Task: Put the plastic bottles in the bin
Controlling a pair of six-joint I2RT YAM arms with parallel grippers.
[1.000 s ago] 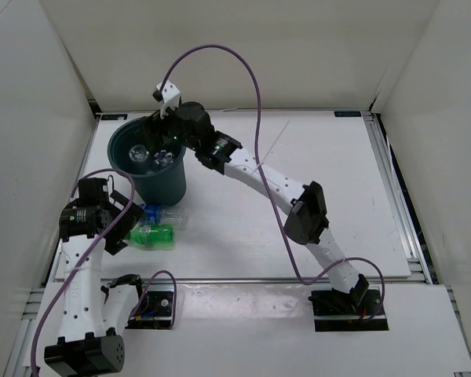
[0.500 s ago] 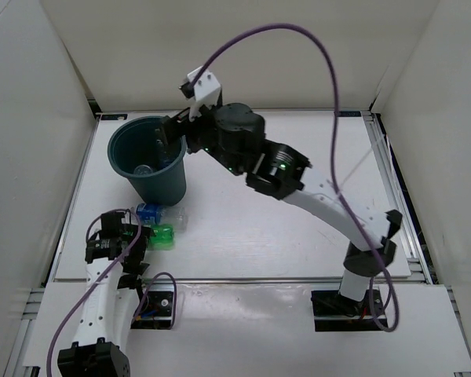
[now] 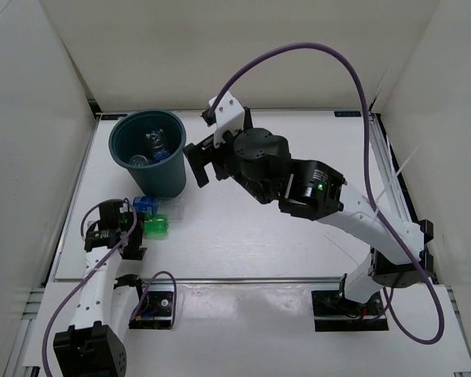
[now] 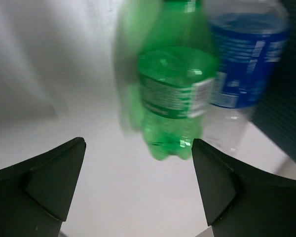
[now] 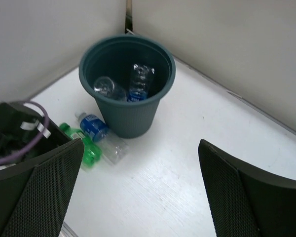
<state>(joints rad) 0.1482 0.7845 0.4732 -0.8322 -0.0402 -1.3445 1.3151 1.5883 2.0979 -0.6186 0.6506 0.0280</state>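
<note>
A white table (image 3: 243, 236), boxed in by pale walls (image 3: 102, 47), is pictured from above, with the bin (image 3: 169, 182) stood upright near the far left corner. Two of the plastic bottles are seen inside it: a tilted clear bottle (image 5: 138, 79) with a blue label, and a second clear bottle (image 5: 106, 88) laid next to it on the bottom. The other two are left on the table at the bin's near side. A blue-labelled bottle (image 3: 145, 206) is laid on its side just beside the bin's foot, and the green bottle (image 3: 158, 228) is laid close alongside it, nearer the arms. The left gripper (image 3: 132, 226) is held low over the table at the green bottle's left, its fingers (image 4: 49, 182) spread wide and nothing gripped between them. In the left wrist view the green bottle, smeared by blur, is seen just beyond the fingertips rather than between them. The right gripper (image 3: 204, 161) is raised to the right of the bin, clear of its rim, its jaws likewise parted wide and empty.
</note>
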